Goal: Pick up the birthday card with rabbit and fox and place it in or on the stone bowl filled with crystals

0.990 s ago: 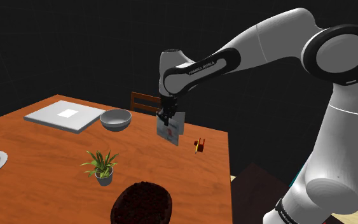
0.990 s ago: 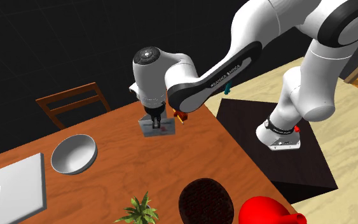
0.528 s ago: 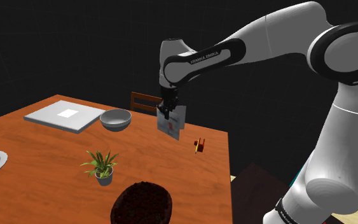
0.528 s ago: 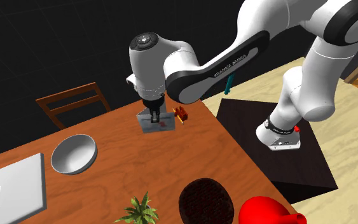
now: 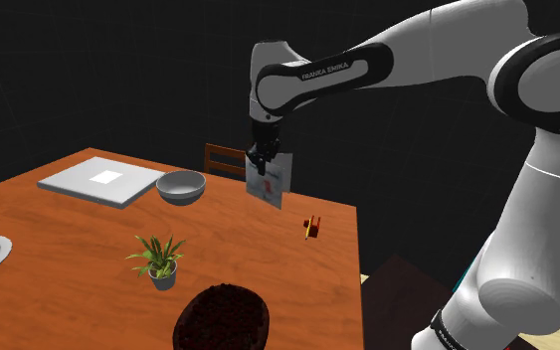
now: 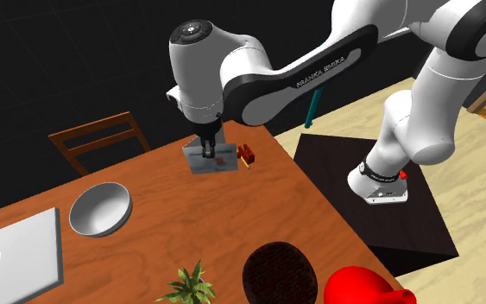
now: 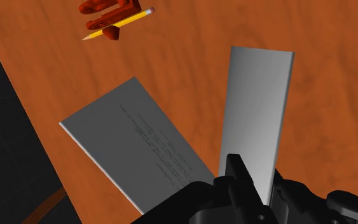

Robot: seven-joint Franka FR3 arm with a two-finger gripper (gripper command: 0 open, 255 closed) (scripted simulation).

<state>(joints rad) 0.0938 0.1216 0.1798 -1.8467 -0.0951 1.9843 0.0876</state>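
Wrist view: pincer (image 7: 255, 182) clamped on a grey, half-open card (image 7: 139, 147), faint writing inside.

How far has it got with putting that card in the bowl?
Done: the grey card is picked up; it hangs open, clear of the wooden table. In hand: the black gripper is shut on one leaf of it. Left: carrying it over to what looks like the target, the dark rough bowl near the potted plant, and letting go; no card lies on it yet.
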